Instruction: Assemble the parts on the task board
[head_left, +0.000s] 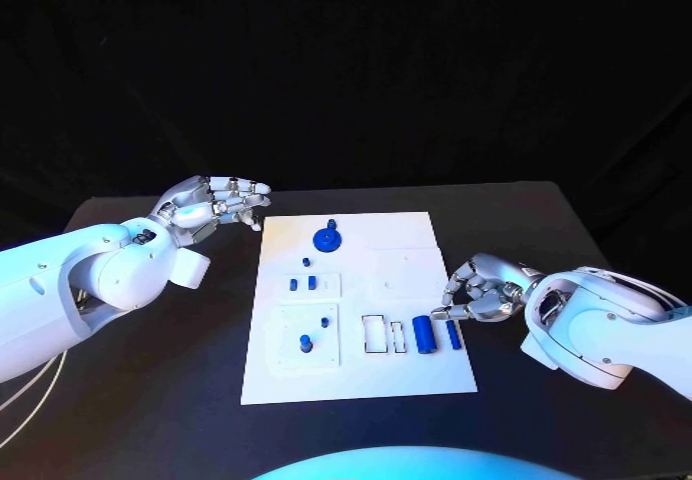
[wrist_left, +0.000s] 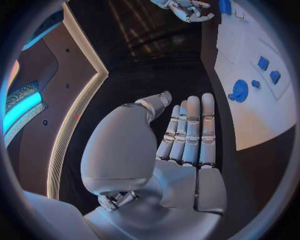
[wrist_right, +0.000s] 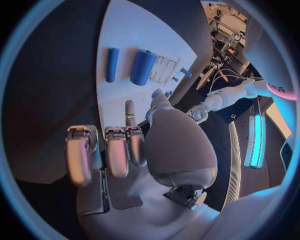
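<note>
The white task board (head_left: 361, 372) lies mid-table. On it are a round blue part (head_left: 329, 238), several small blue pieces (head_left: 300, 284) in its left half, a thick blue cylinder (head_left: 424, 334) and a thin blue cylinder (head_left: 454, 335) lying near its right edge. My right hand (head_left: 483, 290) hovers at the board's right edge just beyond the thin cylinder, fingers bent downward, thumb apart, holding nothing. The right wrist view shows both the thick cylinder (wrist_right: 143, 66) and the thin one (wrist_right: 112, 64) ahead of the bent fingers (wrist_right: 112, 155). My left hand (head_left: 216, 205) is off the board's far left corner, empty, fingers (wrist_left: 189, 132) partly curled.
Bare black table (head_left: 159, 400) surrounds the board on all sides. White rectangular slots (head_left: 378, 333) sit beside the thick cylinder. In the left wrist view the board (wrist_left: 250, 120) with the round part (wrist_left: 239, 91) lies beside my left hand.
</note>
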